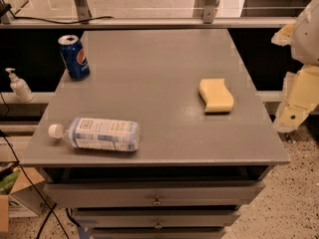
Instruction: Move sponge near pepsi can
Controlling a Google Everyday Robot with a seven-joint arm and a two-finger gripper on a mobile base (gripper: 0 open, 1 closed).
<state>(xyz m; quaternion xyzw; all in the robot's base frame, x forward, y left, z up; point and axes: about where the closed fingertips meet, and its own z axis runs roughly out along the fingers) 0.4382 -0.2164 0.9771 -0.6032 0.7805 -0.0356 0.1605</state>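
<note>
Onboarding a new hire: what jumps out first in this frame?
The pale yellow sponge lies right of centre on the grey cabinet top, far from the upright pepsi can at the back-left corner. A clear bottle lies on its side front-left; the cream end effector hangs beyond the right edge.

Matt desk, foam, metal and plastic
We see a smooth, matt grey top on the desk [149,83]; the sponge [216,95] looks like soft pale foam, the pepsi can [74,57] glossy metal, the bottle [97,134] clear shiny plastic. The pincer [293,112], off the desk's right edge, looks like matt cream plastic.
</note>
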